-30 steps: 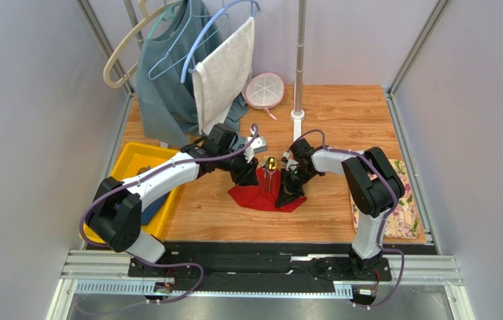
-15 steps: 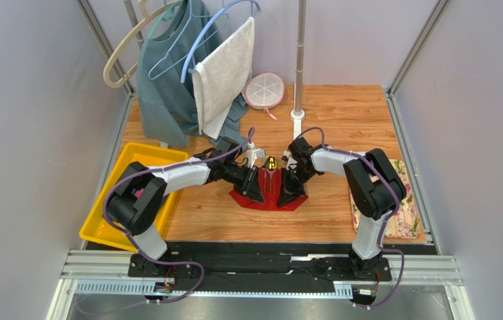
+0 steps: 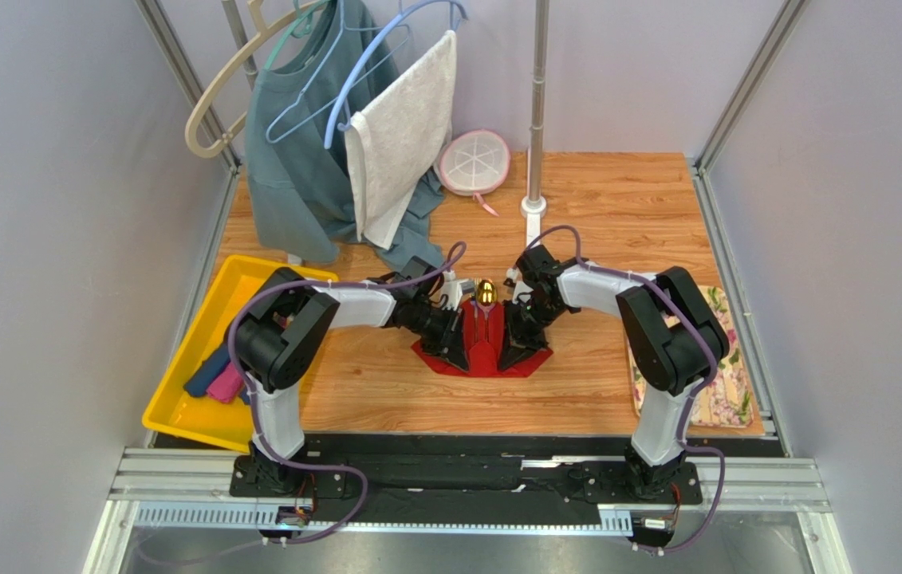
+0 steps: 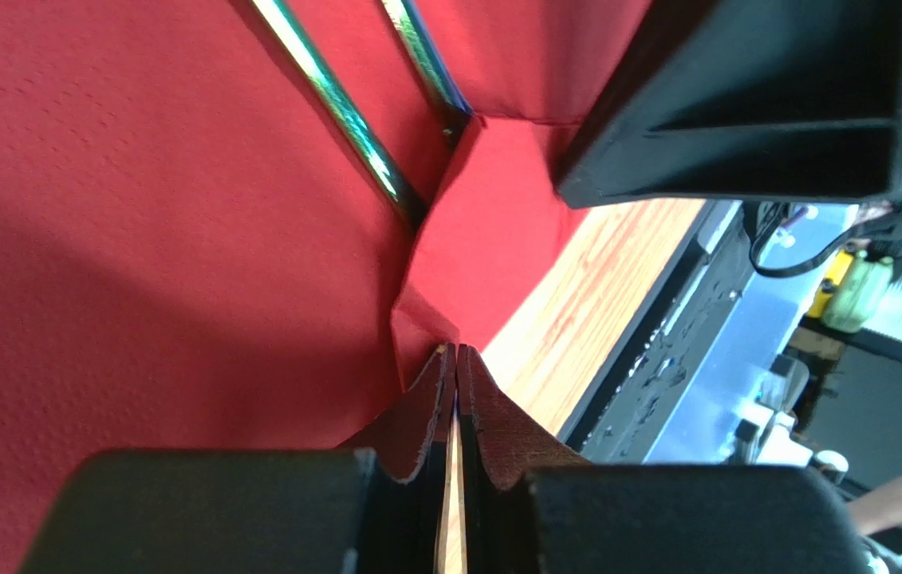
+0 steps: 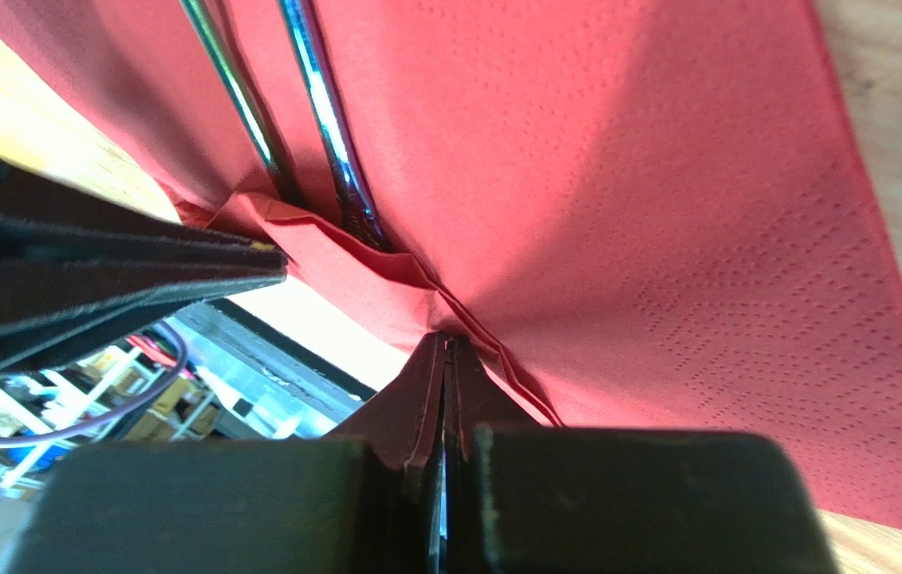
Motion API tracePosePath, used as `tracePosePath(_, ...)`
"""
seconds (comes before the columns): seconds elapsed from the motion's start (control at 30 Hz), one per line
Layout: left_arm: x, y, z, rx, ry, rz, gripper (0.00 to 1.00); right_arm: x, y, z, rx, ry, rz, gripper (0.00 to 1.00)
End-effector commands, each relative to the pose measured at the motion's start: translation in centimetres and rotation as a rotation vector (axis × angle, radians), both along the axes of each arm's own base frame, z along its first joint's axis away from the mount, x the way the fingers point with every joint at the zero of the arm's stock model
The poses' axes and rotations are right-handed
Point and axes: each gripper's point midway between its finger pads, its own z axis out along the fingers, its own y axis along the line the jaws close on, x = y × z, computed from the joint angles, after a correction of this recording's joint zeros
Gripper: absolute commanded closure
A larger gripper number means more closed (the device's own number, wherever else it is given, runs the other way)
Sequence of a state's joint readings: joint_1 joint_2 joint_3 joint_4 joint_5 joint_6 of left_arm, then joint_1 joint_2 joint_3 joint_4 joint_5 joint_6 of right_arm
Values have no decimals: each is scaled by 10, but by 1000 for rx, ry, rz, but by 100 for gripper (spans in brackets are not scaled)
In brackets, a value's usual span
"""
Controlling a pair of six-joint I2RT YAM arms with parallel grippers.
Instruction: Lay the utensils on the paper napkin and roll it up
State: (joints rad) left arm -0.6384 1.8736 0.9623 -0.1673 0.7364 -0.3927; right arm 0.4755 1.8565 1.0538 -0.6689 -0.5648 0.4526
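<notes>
The red paper napkin [image 3: 487,349] lies mid-table, its near edge folded up. Two gold utensils [image 3: 485,306] lie on it, heads pointing away; a rounded head shows at the far end. My left gripper [image 3: 459,343] is shut, pinching the napkin's left near edge [image 4: 426,317]. My right gripper [image 3: 517,342] is shut on the right near edge [image 5: 467,323]. The utensil handles [image 4: 348,120] run across the napkin in the left wrist view. In the right wrist view the handles [image 5: 324,114] end at a fold just ahead of the shut fingers.
A yellow bin [image 3: 186,413] with navy and pink fabric rolls [image 3: 216,377] stands at the left. A floral cloth [image 3: 725,383] lies at the right edge. A pole base [image 3: 533,206], hung clothes [image 3: 336,132] and a white round lid [image 3: 475,162] are at the back.
My left arm swung in and down to the napkin's left side and shut on its edge. The napkin's near edge is folded up over the handle ends, and it looks about as wide as before. The right gripper barely moved.
</notes>
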Motion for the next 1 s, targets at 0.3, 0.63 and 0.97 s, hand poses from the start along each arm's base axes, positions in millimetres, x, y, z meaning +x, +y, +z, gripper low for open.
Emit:
tracePosePath(0.3,14,0,-8,37,3,28,96,7,15,50,154,-212,196,100)
tracePosePath(0.63,14,2,-10,45,2,27,96,-3,27,32,151,-143,228,100)
tracePosePath(0.97,15,5,-15,54,25,42,97,-7,13,6,66,-119,227,100)
